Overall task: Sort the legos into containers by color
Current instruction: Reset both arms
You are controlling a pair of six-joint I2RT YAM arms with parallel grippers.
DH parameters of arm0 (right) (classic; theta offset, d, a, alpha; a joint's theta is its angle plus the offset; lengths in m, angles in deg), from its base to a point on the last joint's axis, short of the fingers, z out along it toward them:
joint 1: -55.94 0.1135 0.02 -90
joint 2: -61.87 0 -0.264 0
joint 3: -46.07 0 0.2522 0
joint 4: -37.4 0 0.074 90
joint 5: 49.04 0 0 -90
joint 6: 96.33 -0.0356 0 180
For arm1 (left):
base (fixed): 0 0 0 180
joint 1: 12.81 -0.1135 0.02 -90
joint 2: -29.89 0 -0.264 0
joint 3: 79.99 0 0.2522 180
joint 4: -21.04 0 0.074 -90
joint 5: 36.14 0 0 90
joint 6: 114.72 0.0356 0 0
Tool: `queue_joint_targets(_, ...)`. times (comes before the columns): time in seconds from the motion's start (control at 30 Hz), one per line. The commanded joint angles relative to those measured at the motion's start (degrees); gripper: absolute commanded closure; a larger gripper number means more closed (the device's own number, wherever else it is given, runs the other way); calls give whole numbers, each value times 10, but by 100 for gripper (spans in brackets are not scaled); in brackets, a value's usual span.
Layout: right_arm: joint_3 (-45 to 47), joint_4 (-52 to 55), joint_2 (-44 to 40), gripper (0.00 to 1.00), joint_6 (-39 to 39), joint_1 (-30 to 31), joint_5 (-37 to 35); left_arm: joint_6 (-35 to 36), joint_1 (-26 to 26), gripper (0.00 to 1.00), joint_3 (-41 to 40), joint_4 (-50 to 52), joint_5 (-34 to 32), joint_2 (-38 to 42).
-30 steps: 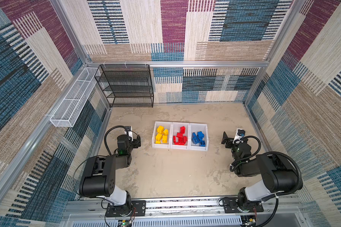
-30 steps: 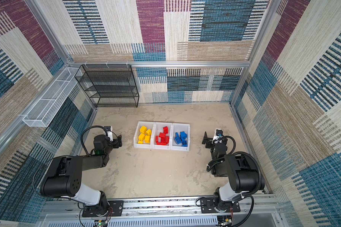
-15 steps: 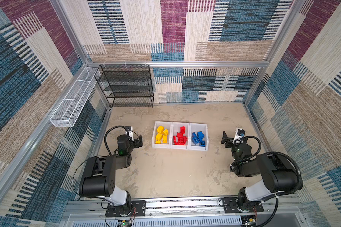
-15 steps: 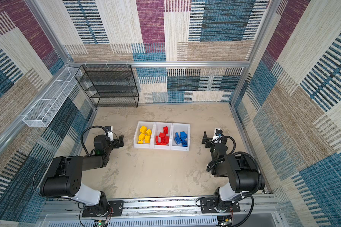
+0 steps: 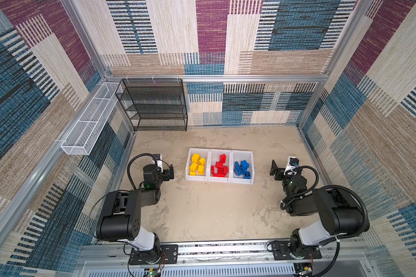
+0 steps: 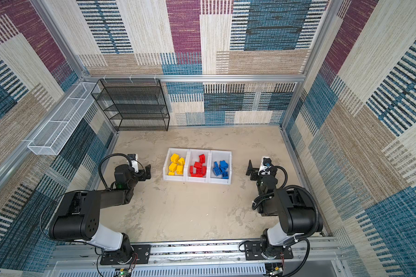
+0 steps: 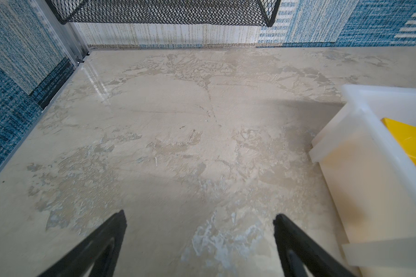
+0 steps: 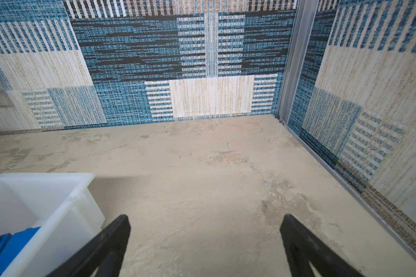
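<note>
The sort appears complete: yellow legos [image 5: 197, 165] fill the left bin, red legos [image 5: 219, 166] the middle bin and blue legos [image 5: 242, 169] the right bin of the containers [image 5: 241, 181], and no loose brick shows on the desk [image 5: 214, 211]. The left fingers [image 7: 117, 224] and the right fingers [image 8: 121, 227] are spread wide and empty, each low over bare desk at one end of the row. The main hazard is a sideways sweep. The left fingers stand just beside the yellow bin's outer wall, and the bins look light and unfastened, so a push is likely to slide the row or jolt bricks out. The red bricks lie heaped, so a knock could tip one over the low near lip or into a neighbouring bin and undo the sort. The desk is a mottled beige slab, smooth and slightly glossy, so it probably gives little grip. Patterned carpet walls [image 5: 274, 108] on an aluminium frame [image 5: 216, 78] enclose it. A black mesh rack [image 5: 154, 105] stands at the far left, and a white wire basket [image 5: 89, 124] hangs on the left wall.
</note>
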Motion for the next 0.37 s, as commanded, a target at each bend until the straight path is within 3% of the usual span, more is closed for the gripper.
queue_joint_targets(0.0,0,-25,-1,0,1,0,2,-4,-1,1,1,-11,7,0)
queue_joint_targets(0.33,0,-24,-1,0,1,0,1,-4,1,1,-1,-12,5,2)
